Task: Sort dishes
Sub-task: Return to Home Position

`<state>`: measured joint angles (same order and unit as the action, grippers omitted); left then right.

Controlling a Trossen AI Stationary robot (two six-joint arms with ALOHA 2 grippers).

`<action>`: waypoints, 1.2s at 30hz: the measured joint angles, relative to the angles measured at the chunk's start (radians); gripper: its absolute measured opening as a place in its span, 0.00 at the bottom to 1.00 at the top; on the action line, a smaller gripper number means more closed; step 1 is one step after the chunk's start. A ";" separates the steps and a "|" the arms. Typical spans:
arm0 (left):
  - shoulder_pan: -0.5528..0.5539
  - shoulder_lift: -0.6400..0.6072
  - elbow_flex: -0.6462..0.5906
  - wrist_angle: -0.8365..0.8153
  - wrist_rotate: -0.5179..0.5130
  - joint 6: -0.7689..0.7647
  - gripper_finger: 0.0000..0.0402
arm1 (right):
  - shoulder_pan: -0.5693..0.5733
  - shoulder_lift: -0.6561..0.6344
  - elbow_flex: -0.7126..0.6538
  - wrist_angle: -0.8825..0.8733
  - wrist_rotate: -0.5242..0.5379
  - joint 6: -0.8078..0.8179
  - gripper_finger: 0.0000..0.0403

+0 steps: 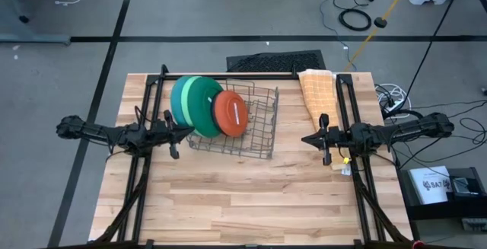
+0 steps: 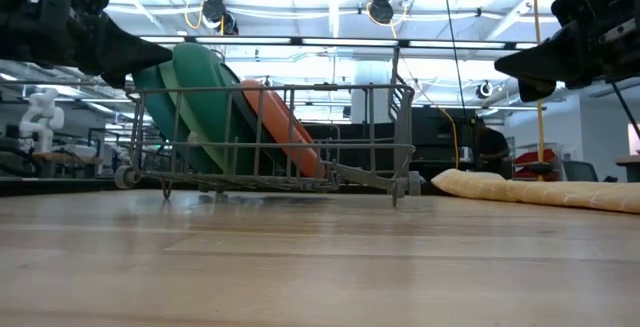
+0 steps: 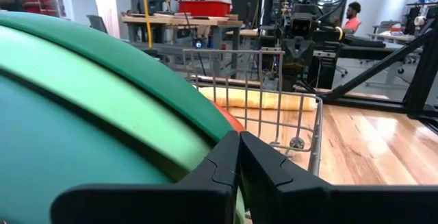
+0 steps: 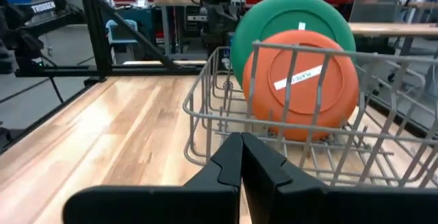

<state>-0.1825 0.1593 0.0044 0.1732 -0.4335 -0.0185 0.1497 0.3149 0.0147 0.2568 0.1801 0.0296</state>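
Rack of grey wire sits mid-desk, w/ plates stood on edge in its left half, leaning. From the rack's left end inward: teal plate, light green plate showing only as a thin band, dark green plate, then orange plate innermost, white label on its face. Low view shows a dark sliver btwn dark green and orange; can't tell what it is. Teal and both greens overhang the rack's left wall.

Left claw hangs above the desk just beside the rack's left front corner, fingers pressed together, holding nothing; the plate stack is right in front of it. Right claw is to the rack's right, well apart, also pinched closed and empty, w/ bare desk btwn it and the rack.

Orange checked cloth lies right of the rack. Black mat lies behind the rack, off the desk. Person sits far off in the room beyond the rack.
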 joint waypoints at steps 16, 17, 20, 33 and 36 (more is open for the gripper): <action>0.000 0.000 0.000 0.000 -0.001 0.000 0.07 | 0.000 -0.225 0.000 -0.086 -0.087 -0.148 0.00; 0.000 0.000 0.000 0.000 -0.001 0.000 0.07 | 0.000 -0.255 0.000 -0.125 -0.106 -0.145 0.00; 0.000 0.000 0.000 0.000 -0.001 0.000 0.07 | 0.000 -0.314 0.001 -0.178 -0.152 -0.145 0.00; 0.000 0.004 0.000 0.000 -0.002 0.000 0.07 | 0.000 -0.308 0.001 -0.231 -0.156 -0.119 0.00; 0.000 0.004 0.000 0.000 -0.002 0.000 0.07 | 0.000 -0.306 0.001 -0.231 -0.155 -0.119 0.00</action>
<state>-0.1826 0.1631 0.0044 0.1732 -0.4352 -0.0185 0.1501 0.0086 0.0154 0.0257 0.0246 -0.0898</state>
